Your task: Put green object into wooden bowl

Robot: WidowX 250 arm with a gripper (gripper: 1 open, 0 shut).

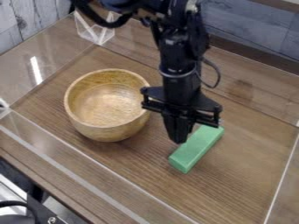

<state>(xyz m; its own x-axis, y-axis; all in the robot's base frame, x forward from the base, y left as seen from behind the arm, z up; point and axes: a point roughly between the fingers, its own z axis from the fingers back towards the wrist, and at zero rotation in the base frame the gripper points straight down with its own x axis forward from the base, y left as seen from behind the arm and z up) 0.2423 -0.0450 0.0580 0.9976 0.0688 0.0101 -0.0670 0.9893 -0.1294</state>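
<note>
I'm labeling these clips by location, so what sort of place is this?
Probably a robot test bench or lab workspace: a black robot arm reaches over a brown wooden tabletop, where a light tan wooden bowl and a bright green block are laid out.

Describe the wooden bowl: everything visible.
The wooden bowl is round, light tan and wood-like, with a smooth rim, thick wall and deep hollow; no contents show inside. It sits upright on the wooden table, left of the green block in the picture and apart from it. The gripper is beside its right edge in the view; whether they touch, I can't tell.
</note>
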